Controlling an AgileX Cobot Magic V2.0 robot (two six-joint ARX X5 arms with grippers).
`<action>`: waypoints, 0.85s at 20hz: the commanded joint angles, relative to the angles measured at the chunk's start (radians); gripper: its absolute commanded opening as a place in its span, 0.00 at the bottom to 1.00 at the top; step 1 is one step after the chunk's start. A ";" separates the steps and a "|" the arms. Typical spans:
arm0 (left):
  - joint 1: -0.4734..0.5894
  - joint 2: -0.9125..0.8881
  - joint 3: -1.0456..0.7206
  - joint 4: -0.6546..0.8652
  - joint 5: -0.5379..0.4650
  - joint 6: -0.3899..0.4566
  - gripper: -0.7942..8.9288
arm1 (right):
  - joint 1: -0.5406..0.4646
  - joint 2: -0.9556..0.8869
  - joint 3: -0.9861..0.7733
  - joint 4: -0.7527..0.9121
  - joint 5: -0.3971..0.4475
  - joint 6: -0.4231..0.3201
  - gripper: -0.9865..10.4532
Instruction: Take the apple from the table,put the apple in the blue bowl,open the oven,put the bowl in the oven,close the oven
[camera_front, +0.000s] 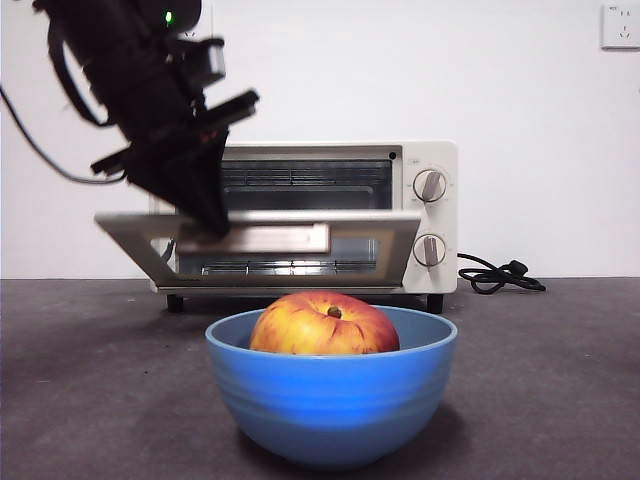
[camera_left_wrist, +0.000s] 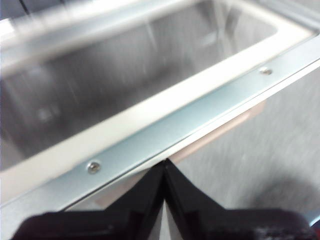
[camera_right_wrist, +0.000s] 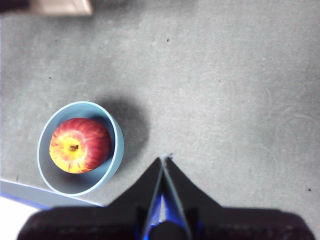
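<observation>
The red and yellow apple (camera_front: 322, 325) lies inside the blue bowl (camera_front: 335, 415), which stands on the dark grey table (camera_front: 560, 380) in front of the oven (camera_front: 430, 215). The oven's glass door (camera_front: 370, 240) hangs partly open, tilted outward. My left gripper (camera_front: 207, 225) reaches down from the upper left to the left end of the door's beige handle (camera_front: 285, 238). In the left wrist view the left gripper (camera_left_wrist: 165, 161) is shut, its tips against the door's metal edge (camera_left_wrist: 200, 117) above the handle (camera_left_wrist: 225, 131). My right gripper (camera_right_wrist: 164, 159) hovers shut over bare table beside the bowl (camera_right_wrist: 114, 165) and apple (camera_right_wrist: 80, 145).
The black cord (camera_front: 495, 275) lies coiled on the table to the right of the oven. A wall socket (camera_front: 620, 25) sits high on the white wall. Open table surface (camera_right_wrist: 225, 75) spreads around the bowl.
</observation>
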 joint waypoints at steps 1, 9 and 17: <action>-0.002 0.005 -0.025 0.026 -0.003 -0.018 0.08 | -0.001 0.000 -0.008 0.006 0.000 -0.008 0.08; -0.066 -0.002 -0.068 0.010 -0.003 -0.010 0.08 | -0.001 0.008 -0.008 0.004 0.006 -0.011 0.08; -0.110 -0.248 -0.068 -0.154 -0.004 -0.003 0.08 | 0.000 0.166 -0.008 0.039 -0.176 -0.045 0.09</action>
